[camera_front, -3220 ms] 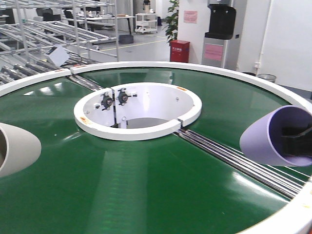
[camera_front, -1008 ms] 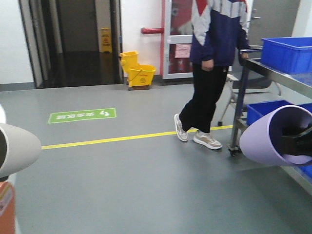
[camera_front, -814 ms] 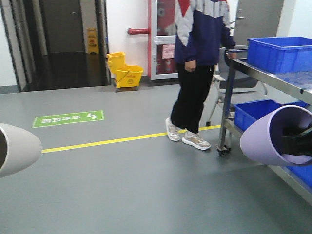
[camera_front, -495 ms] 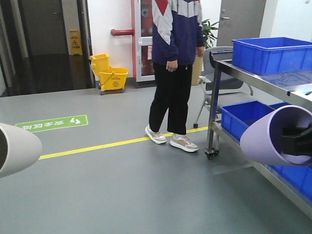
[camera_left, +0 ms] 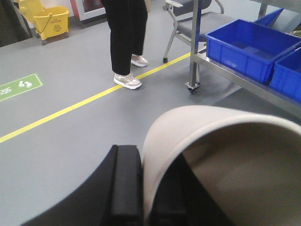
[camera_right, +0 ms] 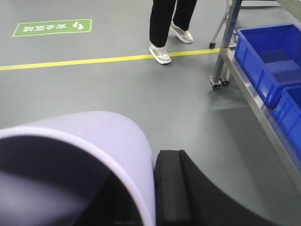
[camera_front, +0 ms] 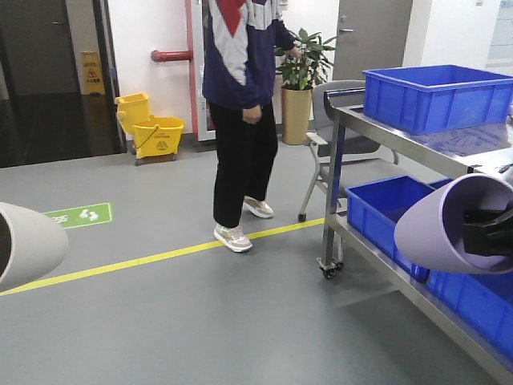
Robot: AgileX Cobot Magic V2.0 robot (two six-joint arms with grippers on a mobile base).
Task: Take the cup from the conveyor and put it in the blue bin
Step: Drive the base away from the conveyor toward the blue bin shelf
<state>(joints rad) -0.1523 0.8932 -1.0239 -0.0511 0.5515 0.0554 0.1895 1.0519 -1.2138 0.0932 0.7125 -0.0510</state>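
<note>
1. Fingers of the right hand [camera_right: 153, 197] pinch the wall of a smooth lavender plastic cup [camera_right: 94, 127]. One black finger [camera_right: 170, 188] lies along the outside and the other sits in shadow inside the mouth. The hand is nearly closed, with only the cup wall between its fingers.
2. From the front, the lavender plastic cup [camera_front: 433, 228] lies on its side in the air. Its base points left, and the right hand [camera_front: 485, 233] reaches into its mouth from the frame's right edge.
3. The left hand [camera_left: 146, 188] grips a smooth cream-white plastic cup [camera_left: 211, 122] the same way. A black finger [camera_left: 126, 179] runs outside the rim and dark finger parts show within. This hand is also closed onto the wall.
4. The cream-white plastic cup [camera_front: 32, 241] juts in from the left edge, on its side with its base pointing right.
5. A wheeled stainless-steel rack [camera_front: 457, 148] stands just behind the lavender cup.
6. An upper bright blue plastic crate [camera_front: 437, 96] rests on the rack's top surface.
7. A lower bright blue plastic crate [camera_front: 385, 204] sits on the shelf beneath and shows smooth inner walls. Another blue crate [camera_front: 473, 301] is just beside it. I cannot tell which crate is meant for the cups.
8. A person in dark trousers [camera_front: 240, 120] stands on a yellow floor line [camera_front: 120, 265], farther out on the grey floor [camera_front: 200, 321].
9. A green floor sign [camera_front: 80, 215], a yellow mop bucket [camera_front: 152, 132], a potted plant [camera_front: 300, 72] and a grey chair [camera_front: 353, 136] lie beyond.
</note>
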